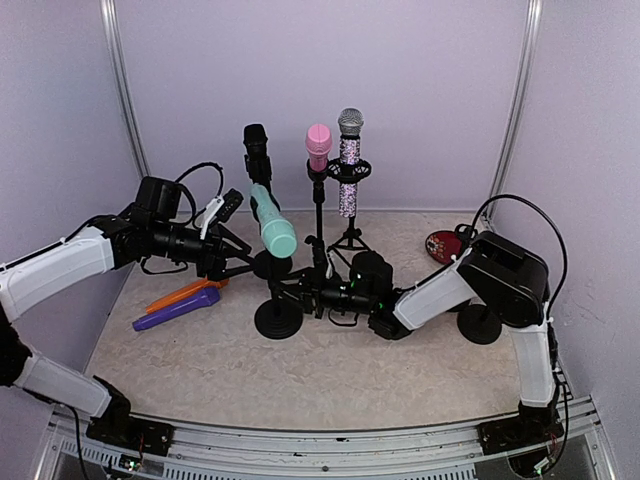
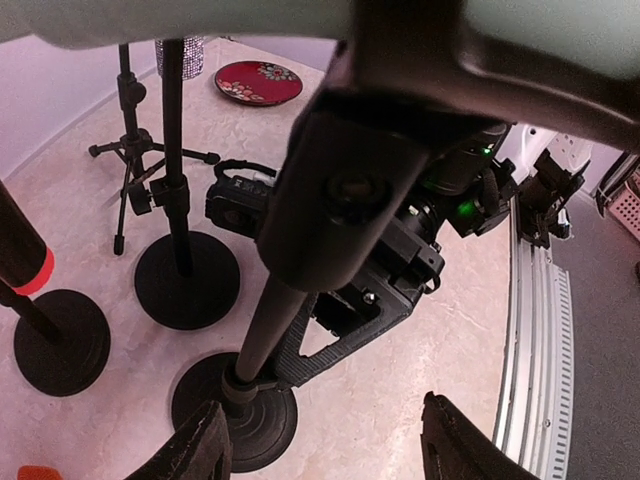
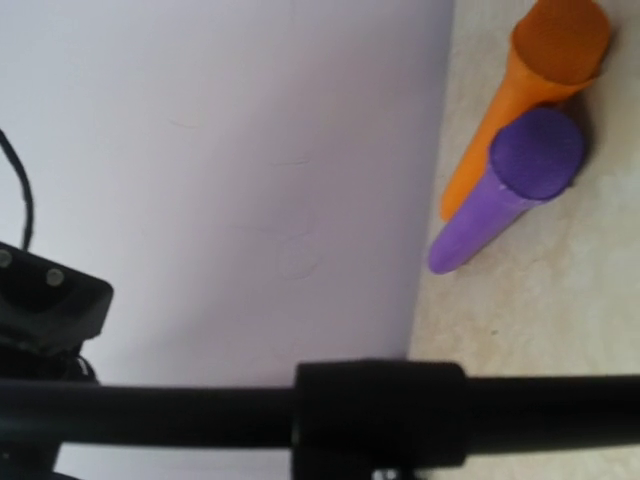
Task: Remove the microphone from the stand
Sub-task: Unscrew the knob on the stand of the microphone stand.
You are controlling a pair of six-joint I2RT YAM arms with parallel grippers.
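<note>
Top external: the mint microphone (image 1: 272,222) is seen clipped on the front stand (image 1: 278,318), its long axis tilted and its head lowered toward the near edge. The right tool (image 1: 305,294) is closed on that stand's pole. The bench (image 1: 200,370) is pale and marbled, enclosed by lilac walls (image 1: 420,80). Left wrist: the left tool (image 2: 325,450) is spread open beneath the mint microphone. Right wrist: a purple microphone (image 3: 510,190) and an orange microphone (image 3: 530,90) are seen lying on the bench.

Mint-green mic (image 1: 272,222) sits tilted in the clip, head end low, on a black round-base stand (image 1: 278,318), centre-left of the worktop (image 1: 200,370).
</note>
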